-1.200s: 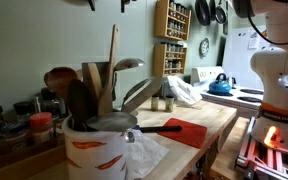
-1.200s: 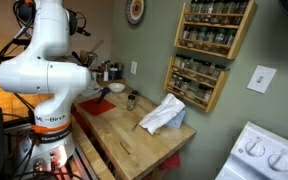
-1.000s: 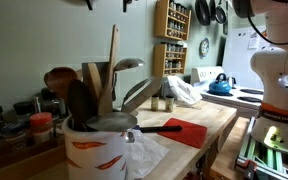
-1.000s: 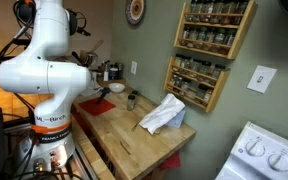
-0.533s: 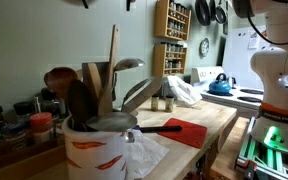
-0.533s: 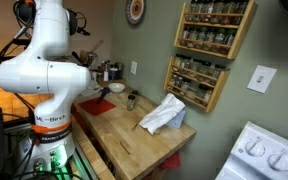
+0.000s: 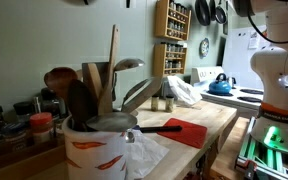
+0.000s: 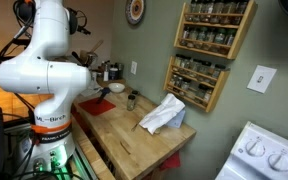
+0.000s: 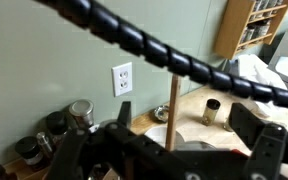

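The spoon (image 7: pixel 113 62) is stood handle-up in the crock (image 7: pixel 96 152), propped by the rim and neighbouring utensils (image 7: pixel 74 95), so the gripper (image 9: pixel 170 150) is held open above, clear of it.

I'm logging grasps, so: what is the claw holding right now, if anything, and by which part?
Nothing is held. The claw is open and clear of the wooden spoon, which stands handle-up in the crock.

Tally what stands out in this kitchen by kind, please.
Wall spice racks: 2
White utensil crock: 1
Tall wooden spoon: 1
Red mat: 1
Blue kettle: 1
Total: 6
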Controlling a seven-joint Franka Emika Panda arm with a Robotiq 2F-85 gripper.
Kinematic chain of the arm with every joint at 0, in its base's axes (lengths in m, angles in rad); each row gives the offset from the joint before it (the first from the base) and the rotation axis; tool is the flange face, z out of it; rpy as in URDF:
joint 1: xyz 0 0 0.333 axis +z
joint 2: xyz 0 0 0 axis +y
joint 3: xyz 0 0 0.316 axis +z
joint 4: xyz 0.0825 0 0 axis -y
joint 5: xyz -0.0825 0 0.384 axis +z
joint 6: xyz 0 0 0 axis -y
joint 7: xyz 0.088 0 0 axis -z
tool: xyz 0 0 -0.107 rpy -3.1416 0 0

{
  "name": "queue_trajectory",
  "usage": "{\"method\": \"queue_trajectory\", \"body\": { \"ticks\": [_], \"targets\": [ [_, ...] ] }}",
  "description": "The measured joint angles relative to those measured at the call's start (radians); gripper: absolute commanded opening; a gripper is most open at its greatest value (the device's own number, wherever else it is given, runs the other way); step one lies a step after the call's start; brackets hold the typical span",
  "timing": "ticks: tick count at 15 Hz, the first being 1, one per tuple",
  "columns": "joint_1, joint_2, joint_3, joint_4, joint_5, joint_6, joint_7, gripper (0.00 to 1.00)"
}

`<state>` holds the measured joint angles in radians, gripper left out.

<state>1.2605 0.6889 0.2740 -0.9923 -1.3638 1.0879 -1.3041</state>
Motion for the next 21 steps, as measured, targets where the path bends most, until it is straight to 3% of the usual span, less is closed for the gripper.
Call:
{"method": "queue_trajectory", "body": {
  "ticks": [12,17,21],
  "targets": [
    [-0.009,-0.031,-0.022,0.002,0.024,0.033,-0.012,1.00],
    [-0.058,-0.101,-0.017,0.022,0.153,0.167,-0.101,1.00],
    [-0.137,-0.149,0.016,0.023,0.299,0.293,-0.170,1.00]
  ]
}}
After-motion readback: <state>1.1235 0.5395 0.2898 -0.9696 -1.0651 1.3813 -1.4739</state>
